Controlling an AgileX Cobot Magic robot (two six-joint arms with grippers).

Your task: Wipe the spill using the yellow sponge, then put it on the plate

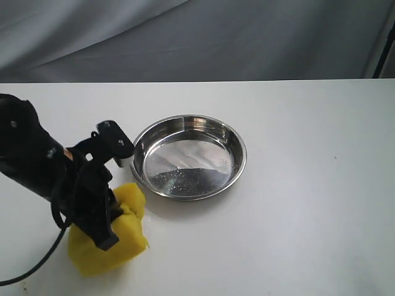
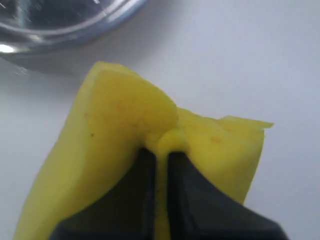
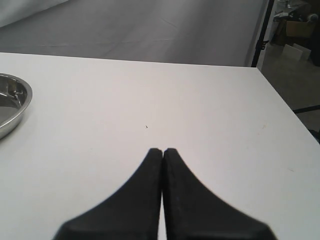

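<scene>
1. While pinched nearly closed, grips sponge (image 2: 115,115) at its middle with left tool (image 2: 160,152), crumpling it.
2. Holds sponge down at bench (image 1: 296,203), just beside plate (image 1: 242,154), outside its rim.
3. Shows right tool (image 3: 162,150) closed, empty, over bare bench.

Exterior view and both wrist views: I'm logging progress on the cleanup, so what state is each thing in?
Round stainless-steel plate: upright, empty.
Bright yellow foam sponge: squeezed and buckled, beside the plate, not in it.
Left claw: shut on the sponge.
Right claw: shut, holding nothing.
Spill: a few small brownish spots visible on the white table.
</scene>
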